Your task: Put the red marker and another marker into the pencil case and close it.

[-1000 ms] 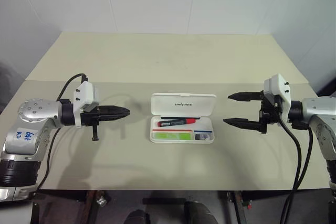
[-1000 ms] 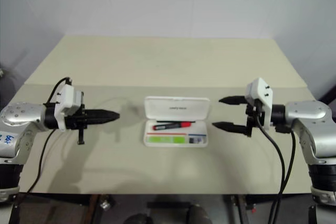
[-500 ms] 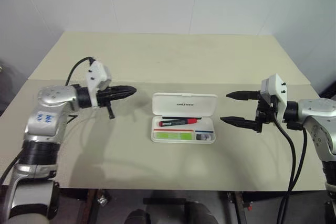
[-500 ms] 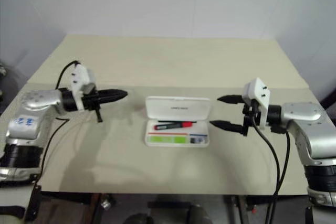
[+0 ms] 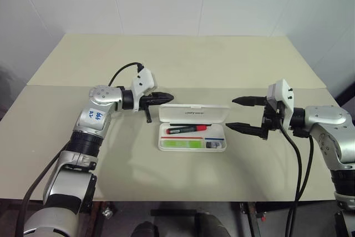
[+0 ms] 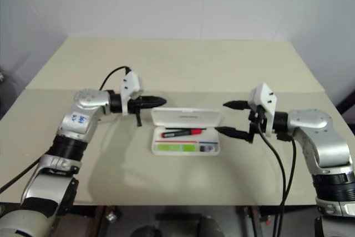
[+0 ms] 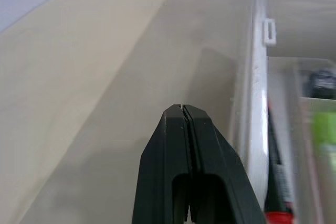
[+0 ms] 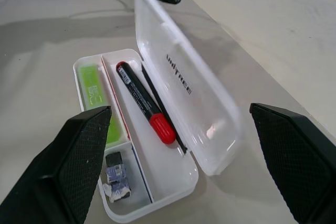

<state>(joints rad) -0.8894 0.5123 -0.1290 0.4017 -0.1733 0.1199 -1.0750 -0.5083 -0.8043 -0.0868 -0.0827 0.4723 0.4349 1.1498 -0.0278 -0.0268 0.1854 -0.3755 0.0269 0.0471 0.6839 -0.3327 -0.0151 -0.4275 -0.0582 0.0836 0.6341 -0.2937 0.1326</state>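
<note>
Table (image 5: 183,192) of pale beige carries the pencil case (image 5: 193,114) at its middle, lid swung back past upright and resting open, tray toward the robot. Both pens lie inside already: the red marker (image 5: 187,130) and a thin black pen in the long back compartment, a flat light green block (image 5: 180,144) in the front one, with a small dark grey object (image 5: 212,145) in the corner pocket. Closing looks like the only step left. The left gripper (image 5: 164,97), clenched with nothing between its fingers, sits just beside the lid's far left corner. The right gripper (image 5: 236,114) hangs released, jaws wide, near the case's right end. The case looks like light, stiff, smooth plastic, apt to skate on the table when nudged. The lid's free long edge is the likely place to push, with the tray steadied at its right end.
</note>
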